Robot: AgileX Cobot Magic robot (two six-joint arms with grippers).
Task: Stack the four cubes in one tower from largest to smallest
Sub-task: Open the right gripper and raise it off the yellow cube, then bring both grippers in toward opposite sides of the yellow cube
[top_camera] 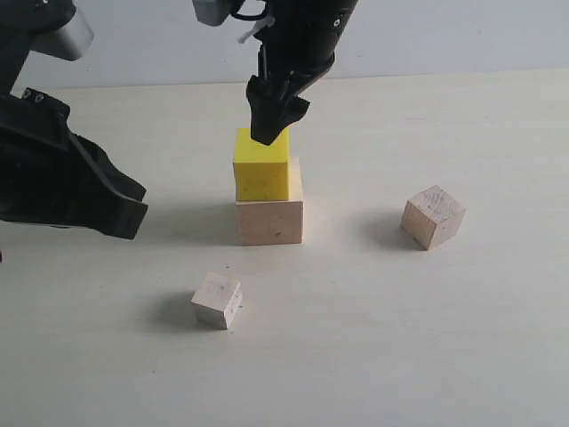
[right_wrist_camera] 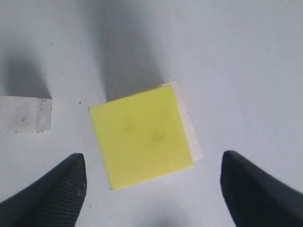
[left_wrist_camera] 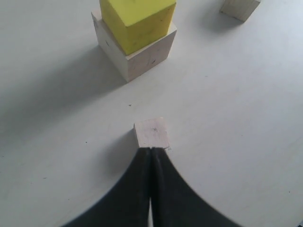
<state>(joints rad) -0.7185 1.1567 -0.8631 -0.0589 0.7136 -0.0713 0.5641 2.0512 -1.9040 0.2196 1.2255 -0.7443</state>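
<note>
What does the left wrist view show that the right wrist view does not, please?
Only the left wrist view: the shut left end effector with the small cube just past its tip. Only the right wrist view: the open right end effector over the yellow cube. Both: the yellow cube resting on the large cube, side-on in the left wrist view, top-down in the right. The right wrist view's cropped wooden cube could be either loose one; I cannot tell.

**Pale counter, plain wall**

A pale cream counter [top_camera: 427, 356] with a matte, even surface fills most of the exterior view. Soft grey shadows lie on it in patches. A few tiny dark specks [left_wrist_camera: 86, 141] dot it in the wrist views. Behind its far edge stands a plain light grey wall [top_camera: 444, 36].
</note>
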